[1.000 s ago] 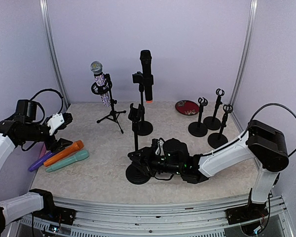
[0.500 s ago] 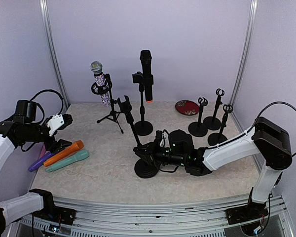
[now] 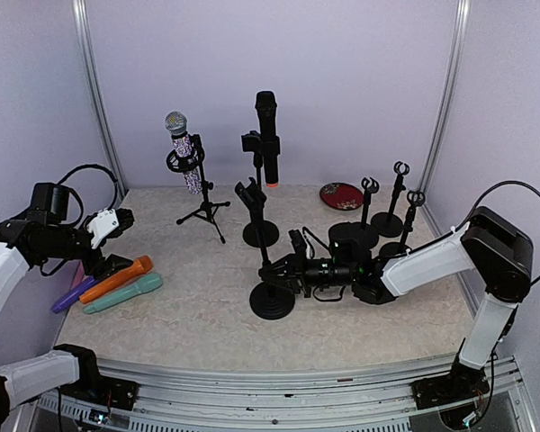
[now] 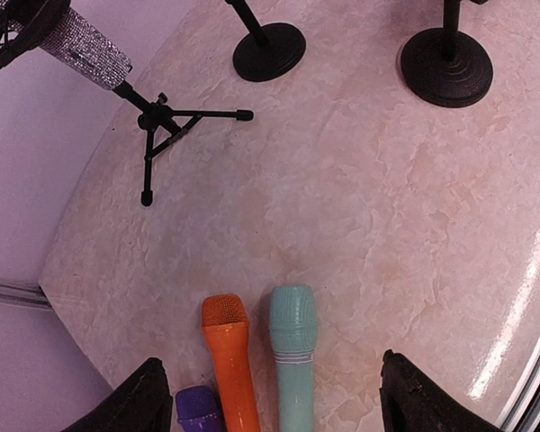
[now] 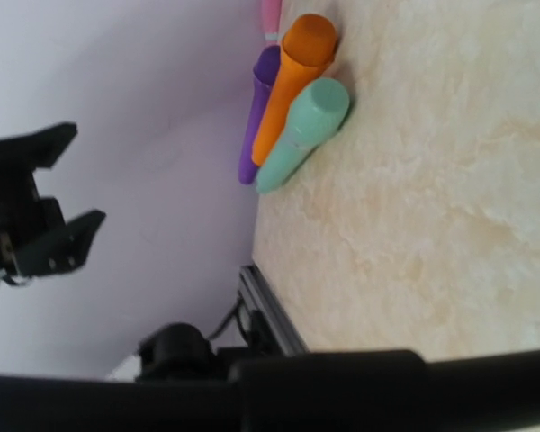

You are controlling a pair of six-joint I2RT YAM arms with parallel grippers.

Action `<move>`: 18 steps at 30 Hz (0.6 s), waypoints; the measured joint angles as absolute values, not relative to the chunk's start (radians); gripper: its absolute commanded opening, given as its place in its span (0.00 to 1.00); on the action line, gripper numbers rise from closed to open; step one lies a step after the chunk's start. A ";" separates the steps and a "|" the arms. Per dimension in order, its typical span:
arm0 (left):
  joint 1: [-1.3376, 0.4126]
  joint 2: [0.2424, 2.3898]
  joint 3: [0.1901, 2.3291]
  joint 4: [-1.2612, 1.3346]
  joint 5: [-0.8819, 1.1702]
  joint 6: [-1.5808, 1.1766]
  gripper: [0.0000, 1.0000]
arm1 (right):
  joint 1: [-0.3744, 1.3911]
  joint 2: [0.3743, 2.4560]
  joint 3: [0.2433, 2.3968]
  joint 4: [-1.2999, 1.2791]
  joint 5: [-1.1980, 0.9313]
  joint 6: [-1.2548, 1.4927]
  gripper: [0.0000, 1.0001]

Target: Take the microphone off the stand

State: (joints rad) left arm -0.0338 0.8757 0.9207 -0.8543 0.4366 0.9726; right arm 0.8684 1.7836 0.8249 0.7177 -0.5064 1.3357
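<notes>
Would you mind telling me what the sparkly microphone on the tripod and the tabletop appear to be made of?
Sparkly microphone: body seemingly covered in rhinestones or glitter, judging by its grainy silver sparkle. Tabletop: polished marble or a marble-print laminate, with beige veining and glossy highlights; I cannot tell which.
</notes>
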 measured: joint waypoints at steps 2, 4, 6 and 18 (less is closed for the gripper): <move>-0.034 0.876 0.916 -0.854 0.439 0.973 0.78 | 0.851 1.773 0.816 0.688 -0.535 1.287 0.00; -0.034 0.876 0.910 -0.854 0.440 0.973 0.78 | 0.838 1.759 0.816 0.640 -0.546 1.238 0.00; -0.034 0.876 0.906 -0.854 0.440 0.973 0.78 | 0.831 1.743 0.825 0.584 -0.545 1.190 0.00; -0.035 0.884 0.904 -0.853 0.445 0.972 0.78 | 0.830 1.713 0.970 0.207 -0.404 0.823 0.00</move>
